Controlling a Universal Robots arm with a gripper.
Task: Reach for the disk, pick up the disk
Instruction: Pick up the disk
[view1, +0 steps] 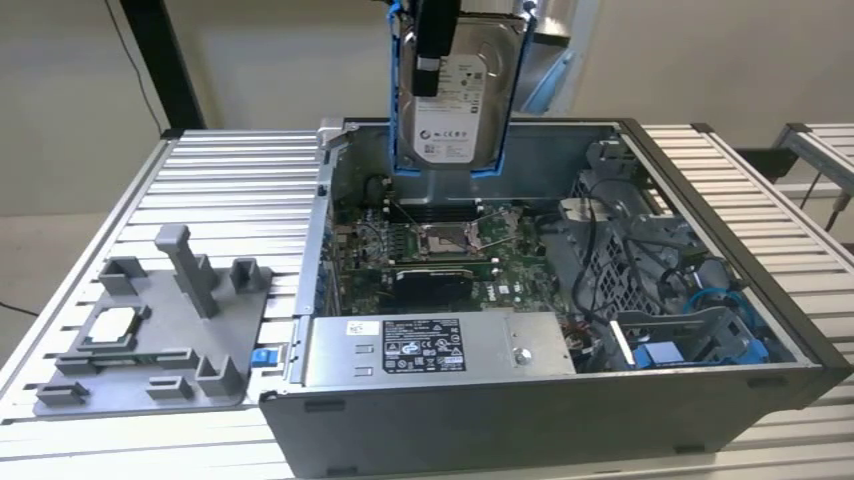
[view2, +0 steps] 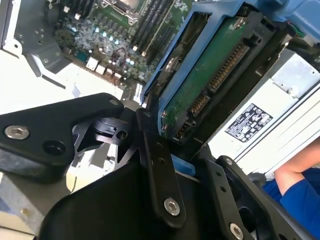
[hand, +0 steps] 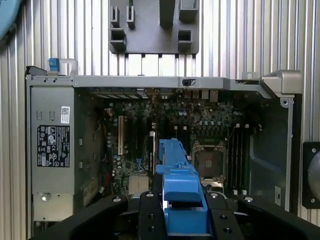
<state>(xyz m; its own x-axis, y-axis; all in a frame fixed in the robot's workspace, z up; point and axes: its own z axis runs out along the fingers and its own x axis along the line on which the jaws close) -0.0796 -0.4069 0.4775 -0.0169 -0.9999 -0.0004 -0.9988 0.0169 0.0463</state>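
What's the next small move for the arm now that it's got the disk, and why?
Probably a short straight lift. The gripper is shut on the disk, which hangs upright above the open computer case, its lower edge near the rear wall, so more height would clear it.

We see even, soft indoor light in the exterior view, with the ribbed table (view1: 227, 190) bright at the upper left of the frame and the inside of the computer case (view1: 721, 400) darker. In the second wrist view, glare whitens the left edge of the frame, and the black gripper links at the bottom look sharp and in focus. In the first wrist view, the table slats (hand: 250, 35) across the top gleam pale, while the case interior sits in shadow.
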